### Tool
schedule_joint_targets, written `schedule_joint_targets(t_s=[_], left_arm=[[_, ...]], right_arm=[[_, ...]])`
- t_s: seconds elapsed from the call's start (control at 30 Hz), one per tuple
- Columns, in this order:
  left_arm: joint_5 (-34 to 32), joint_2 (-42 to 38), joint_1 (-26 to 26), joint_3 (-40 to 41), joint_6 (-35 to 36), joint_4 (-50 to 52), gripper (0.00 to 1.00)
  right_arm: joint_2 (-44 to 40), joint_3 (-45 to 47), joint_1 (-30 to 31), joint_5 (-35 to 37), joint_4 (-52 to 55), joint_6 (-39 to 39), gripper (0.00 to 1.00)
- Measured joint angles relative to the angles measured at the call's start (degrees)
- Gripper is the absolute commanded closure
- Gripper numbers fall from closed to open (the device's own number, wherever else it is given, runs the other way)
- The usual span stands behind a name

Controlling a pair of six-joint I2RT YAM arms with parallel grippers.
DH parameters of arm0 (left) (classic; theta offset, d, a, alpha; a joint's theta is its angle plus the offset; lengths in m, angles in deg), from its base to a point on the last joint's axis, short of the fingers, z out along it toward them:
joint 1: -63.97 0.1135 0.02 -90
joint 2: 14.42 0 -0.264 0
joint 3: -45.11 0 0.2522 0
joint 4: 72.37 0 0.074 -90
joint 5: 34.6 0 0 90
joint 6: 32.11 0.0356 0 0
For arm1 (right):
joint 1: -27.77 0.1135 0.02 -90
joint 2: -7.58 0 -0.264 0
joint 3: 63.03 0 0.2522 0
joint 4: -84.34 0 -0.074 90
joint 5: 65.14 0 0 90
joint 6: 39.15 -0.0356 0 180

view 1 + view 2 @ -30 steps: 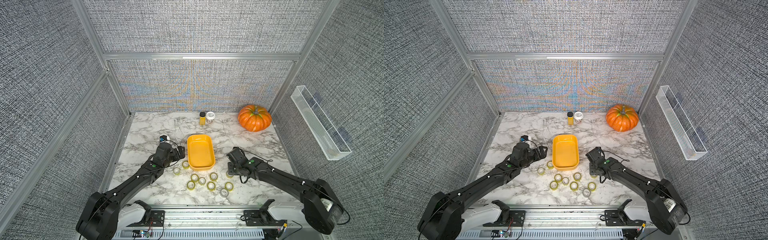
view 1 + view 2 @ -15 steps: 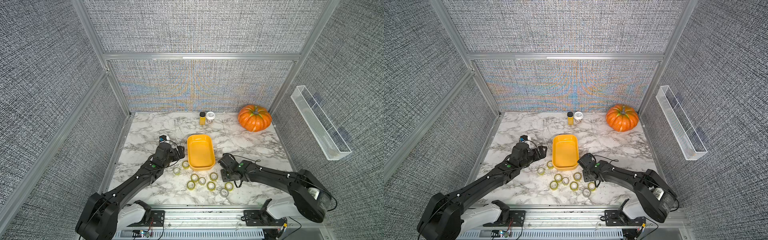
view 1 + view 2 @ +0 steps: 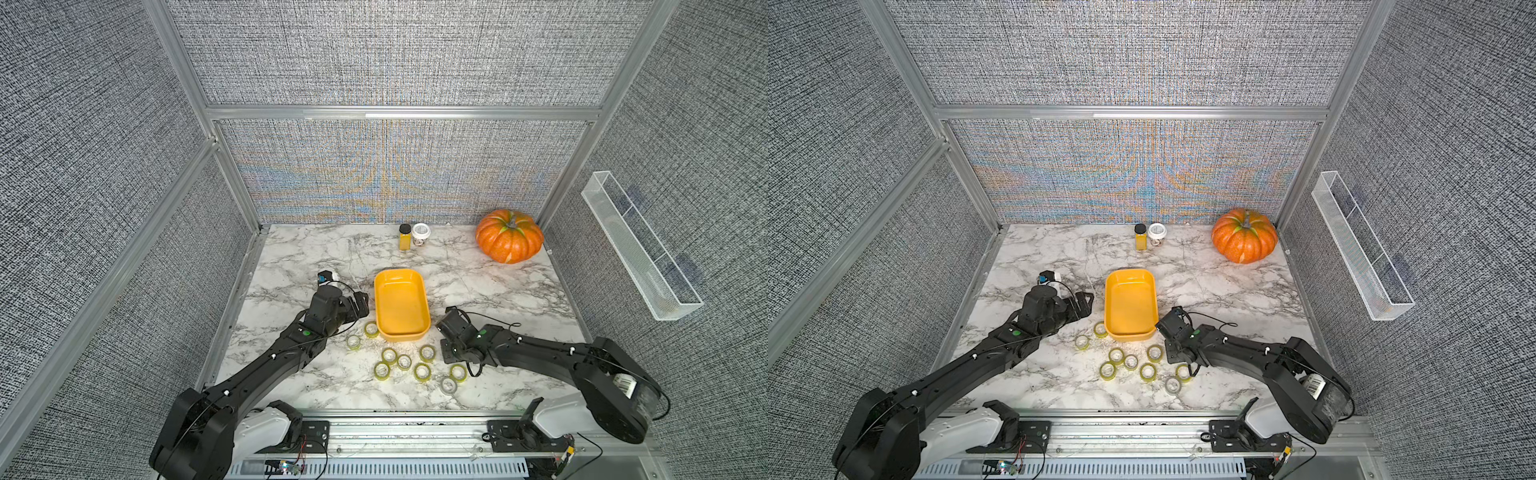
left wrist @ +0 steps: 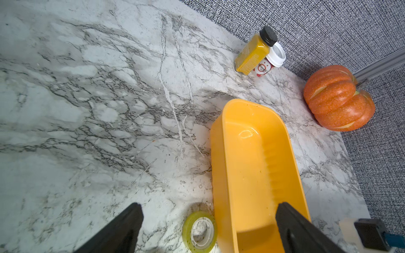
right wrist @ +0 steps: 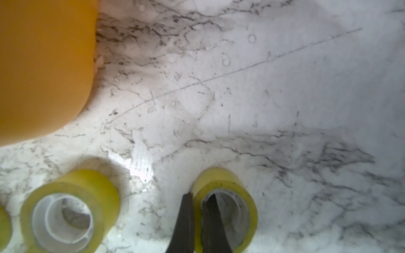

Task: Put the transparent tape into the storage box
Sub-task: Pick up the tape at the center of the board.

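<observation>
pinch on one roll's wall, box empty

transparent tape: one yellow-green roll [image 5: 219, 177] lies flat on the marble table [image 5: 285, 87], hole up, near a rounded corner of the storage box [image 5: 43, 65] but apart from it. right gripper [image 5: 198, 197] is closed on it, one finger down inside the core and one outside, so it clamps only the thin wall. both top views hide this roll under the gripper head. neighbour roll [image 5: 65, 210] sits beside it, not touching.

remaining rolls [image 3: 404, 361] lie scattered on the table in front of the box, nine countable in a top view, one of them greyer [image 3: 449, 385]. none is inside the box. my read: first pick, grasp made, lift not yet started.

left gripper [image 4: 208, 207] is spread wide and holds nothing. its fingers hover in the air to the left of the box.

risks from here:
- wall-only pinch is off the roll's centre, so the roll may swing or rotate on lift, or slip out if the clamp is shallow.
- the box corner is close. a low carry could knock the hanging roll on the rim, or shove the box, which looks light.
- a shifted box would push the roll by its wall.
- both arms end near the same box. a drop over the near end puts the right wrist close to the left fingers.
- a sideways lift could clip the neighbour roll.
</observation>
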Motion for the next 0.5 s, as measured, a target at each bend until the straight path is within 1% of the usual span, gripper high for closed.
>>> schedule_joint_targets(t_s=[0.13, 0.3, 0.4, 0.5], left_arm=[[-0.3, -0.8, 0.0, -0.5, 0.1, 1.2, 0.0], [-2.2, -3.4, 0.0, -1.6, 0.3, 1.7, 0.0], [-4.5, -3.2, 0.0, -3.4, 0.8, 2.3, 0.0], [-6.5, -1.3, 0.1, -6.9, 1.7, 3.2, 0.0]], right_arm=[[-4.1, -2.7, 0.0, 1.6, 4.8, -0.2, 1.0], [-8.7, -11.2, -0.5, 2.0, 9.0, 0.7, 1.0], [-8.7, -17.6, -1.4, 1.6, 9.9, 2.5, 1.0], [-6.7, -22.8, -2.8, 0.1, 9.4, 4.7, 1.0]])
